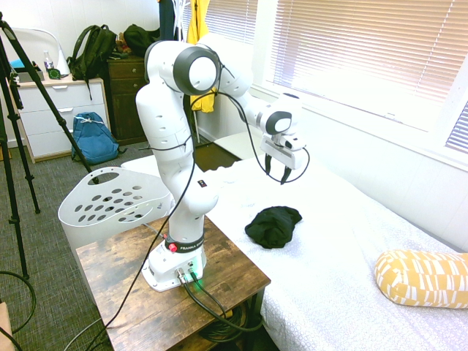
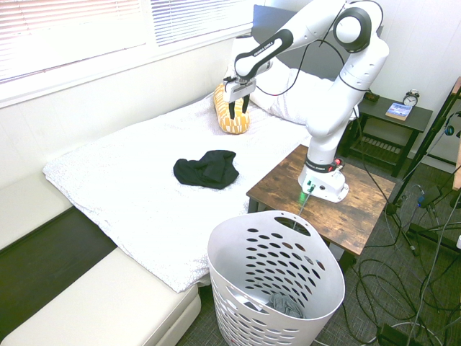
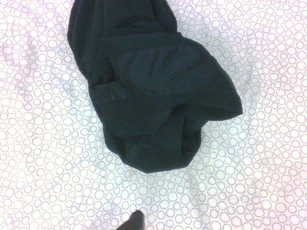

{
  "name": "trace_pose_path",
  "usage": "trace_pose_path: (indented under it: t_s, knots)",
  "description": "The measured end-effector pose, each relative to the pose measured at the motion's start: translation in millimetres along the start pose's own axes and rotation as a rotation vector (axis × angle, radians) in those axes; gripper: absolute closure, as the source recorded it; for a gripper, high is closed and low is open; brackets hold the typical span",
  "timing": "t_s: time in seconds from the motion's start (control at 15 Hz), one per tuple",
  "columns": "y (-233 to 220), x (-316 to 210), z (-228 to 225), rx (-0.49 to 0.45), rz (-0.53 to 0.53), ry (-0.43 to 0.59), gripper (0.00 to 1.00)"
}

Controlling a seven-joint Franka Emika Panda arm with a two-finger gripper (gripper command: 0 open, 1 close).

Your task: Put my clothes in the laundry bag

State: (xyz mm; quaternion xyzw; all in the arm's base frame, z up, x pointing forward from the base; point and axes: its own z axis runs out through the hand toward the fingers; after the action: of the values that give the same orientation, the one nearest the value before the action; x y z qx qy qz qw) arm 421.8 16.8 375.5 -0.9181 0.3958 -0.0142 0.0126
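The clothes (image 1: 273, 224) are one crumpled black garment lying on the white bed cover, seen also in the second exterior view as clothes (image 2: 207, 169) and filling the wrist view as clothes (image 3: 148, 91). My gripper (image 1: 281, 174) hangs in the air above the garment, well clear of it, fingers pointing down and open with nothing between them; the gripper (image 2: 237, 112) shows the same from the other side. The laundry bag (image 1: 110, 201), a white plastic basket with oval holes, stands on the floor beside the wooden table; the laundry bag (image 2: 277, 281) holds some grey cloth at its bottom.
A yellow patterned pillow (image 1: 423, 277) lies at the bed's far end. The arm's base sits on a wooden table (image 1: 131, 285) between bed and basket. A blue backpack (image 1: 93, 136) leans on a white dresser; a yellow jacket (image 1: 199, 29) hangs by the window.
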Motion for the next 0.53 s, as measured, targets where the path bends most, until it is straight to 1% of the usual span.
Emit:
trace_pose_path:
  t_s: [0.2,0.33,0.4,0.53]
  knots:
    - [-3,3,4,0.01,0.005,0.011,0.0]
    - [-16,11,12,0.029,-0.001,0.024,0.0]
    - [-25,18,22,0.035,-0.002,0.023,0.0]
    - [-43,34,59,0.037,-0.009,0.015,0.0]
